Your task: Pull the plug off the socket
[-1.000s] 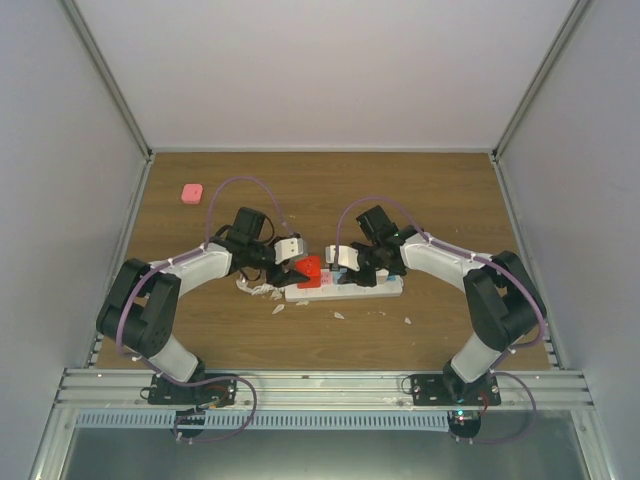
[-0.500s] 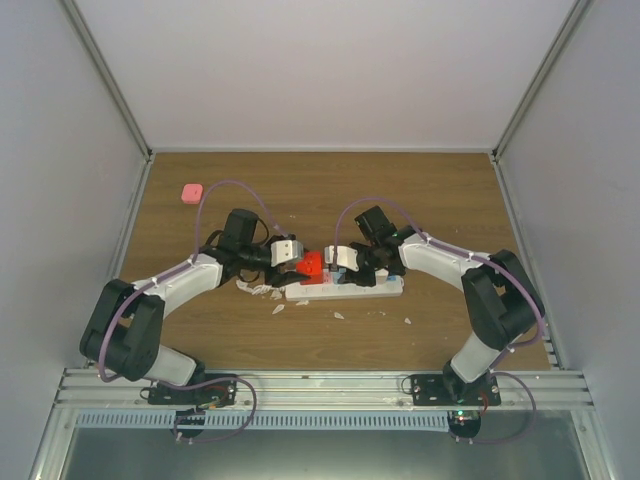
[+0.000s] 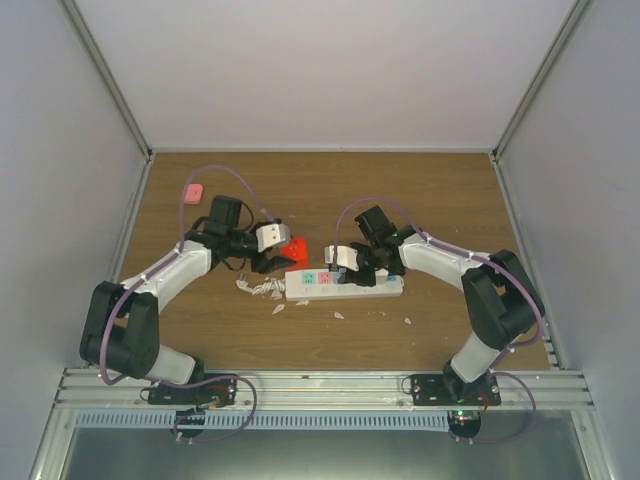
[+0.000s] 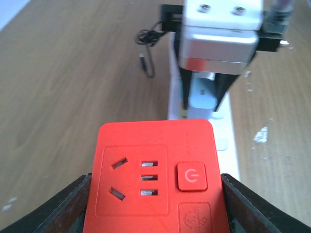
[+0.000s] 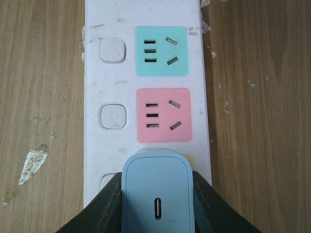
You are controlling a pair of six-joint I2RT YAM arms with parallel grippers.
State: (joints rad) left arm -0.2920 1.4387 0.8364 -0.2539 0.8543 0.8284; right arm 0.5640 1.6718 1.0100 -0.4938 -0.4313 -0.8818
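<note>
We record a wood-grain tabletop enclosed by plain white walls. White flakes are scattered mid-surface, and a pink block sits near the far left corner. The socket lies flat at the tabletop's middle. The left fingers grasp the red plug, held apart from the socket's left end. The right fingers clamp a blue charger seated in the socket. The plug's underside is hidden, and the charger covers one outlet face.

Red plug, pale blue charger, white socket with mint and pink faces, wood-grain table.
</note>
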